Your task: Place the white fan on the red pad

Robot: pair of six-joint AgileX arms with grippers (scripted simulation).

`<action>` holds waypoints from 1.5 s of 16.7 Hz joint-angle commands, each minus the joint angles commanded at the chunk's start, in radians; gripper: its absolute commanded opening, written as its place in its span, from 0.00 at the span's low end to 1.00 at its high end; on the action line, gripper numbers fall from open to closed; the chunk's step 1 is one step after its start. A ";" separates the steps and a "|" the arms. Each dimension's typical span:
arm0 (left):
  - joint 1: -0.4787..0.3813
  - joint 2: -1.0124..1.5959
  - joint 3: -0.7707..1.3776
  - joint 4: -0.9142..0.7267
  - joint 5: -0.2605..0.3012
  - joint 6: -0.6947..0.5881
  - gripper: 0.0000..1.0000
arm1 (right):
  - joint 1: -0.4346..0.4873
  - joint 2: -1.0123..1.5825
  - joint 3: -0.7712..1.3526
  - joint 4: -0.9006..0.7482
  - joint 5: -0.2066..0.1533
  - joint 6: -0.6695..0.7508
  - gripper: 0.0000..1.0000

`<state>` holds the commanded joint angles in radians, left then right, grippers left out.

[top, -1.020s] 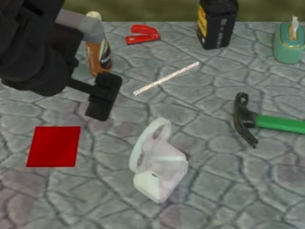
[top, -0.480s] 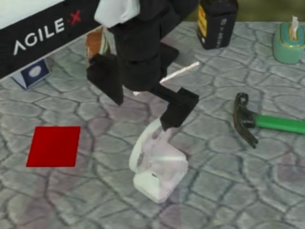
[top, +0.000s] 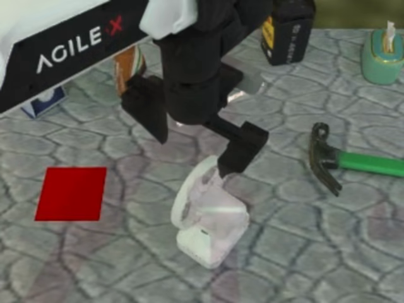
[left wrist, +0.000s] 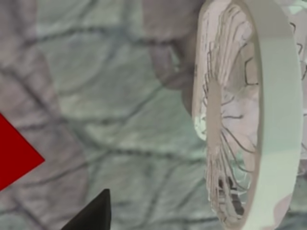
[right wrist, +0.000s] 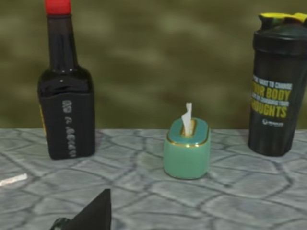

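Note:
The white fan (top: 208, 218) lies tipped over near the table's middle, its ring guard (left wrist: 271, 115) filling the left wrist view. My left gripper (top: 192, 153) hangs open just behind and above the fan. One finger (top: 243, 148) sits over the ring's upper edge and the other (top: 146, 113) is farther left; neither touches it. The red pad (top: 71, 193) lies flat at the left, and its corner (left wrist: 14, 155) shows in the left wrist view. My right arm is out of the top view; one dark fingertip (right wrist: 98, 211) shows in its wrist view, with nothing held.
A green-handled hammer (top: 353, 163) lies to the right of the fan. A black bottle (top: 287, 31), a green tissue box (top: 382, 55) and an orange bottle (top: 129, 63) stand at the back. A blue card (top: 44, 101) sits at the left. A black shaker (right wrist: 278, 86) stands beyond.
My left arm swung from the back left across to the fan with its fingers spread wide, then shifted slightly right and closer to the ring. The fan and pad have not moved.

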<state>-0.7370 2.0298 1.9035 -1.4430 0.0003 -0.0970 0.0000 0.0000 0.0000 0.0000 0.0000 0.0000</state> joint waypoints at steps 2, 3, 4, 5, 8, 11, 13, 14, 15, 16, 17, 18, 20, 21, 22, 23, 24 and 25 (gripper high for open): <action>-0.002 -0.001 -0.038 0.036 0.000 0.002 1.00 | 0.000 0.000 0.000 0.000 0.000 0.000 1.00; -0.002 -0.002 -0.067 0.064 0.000 0.002 1.00 | 0.000 0.000 0.000 0.000 0.000 0.000 1.00; -0.001 -0.002 -0.099 0.095 0.000 0.002 1.00 | 0.000 0.000 0.000 0.000 0.000 0.000 1.00; -0.002 -0.002 -0.131 0.127 0.000 0.002 1.00 | 0.000 0.000 0.000 0.000 0.000 0.000 1.00; -0.002 -0.002 -0.195 0.192 0.000 0.001 1.00 | 0.000 0.000 0.000 0.000 0.000 0.000 1.00; -0.002 -0.002 -0.197 0.194 0.000 0.001 1.00 | 0.000 0.000 0.000 0.000 0.000 0.000 1.00; -0.002 -0.002 -0.197 0.194 0.000 0.001 0.92 | 0.000 0.000 0.000 0.000 0.000 0.000 1.00; -0.002 -0.002 -0.197 0.194 0.000 0.001 0.85 | 0.000 0.000 0.000 0.000 0.000 0.000 1.00; -0.002 -0.002 -0.197 0.194 0.000 0.001 0.77 | 0.000 0.000 0.000 0.000 0.000 0.000 1.00; -0.002 -0.002 -0.197 0.194 0.000 0.001 0.70 | 0.000 0.000 0.000 0.000 0.000 0.000 1.00; -0.002 -0.002 -0.197 0.194 0.000 0.001 0.62 | 0.000 0.000 0.000 0.000 0.000 0.000 1.00; -0.002 -0.002 -0.197 0.194 0.000 0.001 0.55 | 0.000 0.000 0.000 0.000 0.000 0.000 1.00; -0.002 -0.002 -0.197 0.194 0.000 0.001 0.40 | 0.000 0.000 0.000 0.000 0.000 0.000 1.00; -0.002 -0.002 -0.197 0.194 0.000 0.001 0.32 | 0.000 0.000 0.000 0.000 0.000 0.000 1.00; -0.002 -0.002 -0.197 0.194 0.000 0.001 0.25 | 0.000 0.000 0.000 0.000 0.000 0.000 1.00; -0.002 -0.002 -0.197 0.194 0.000 0.001 0.17 | 0.000 0.000 0.000 0.000 0.000 0.000 1.00; -0.002 -0.002 -0.197 0.194 0.000 0.001 0.10 | 0.000 0.000 0.000 0.000 0.000 0.000 1.00; -0.002 -0.002 -0.197 0.194 0.000 0.001 0.02 | 0.000 0.000 0.000 0.000 0.000 0.000 1.00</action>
<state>-0.7393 2.0280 1.7063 -1.2491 0.0000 -0.0960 0.0000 0.0000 0.0000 0.0000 0.0000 0.0000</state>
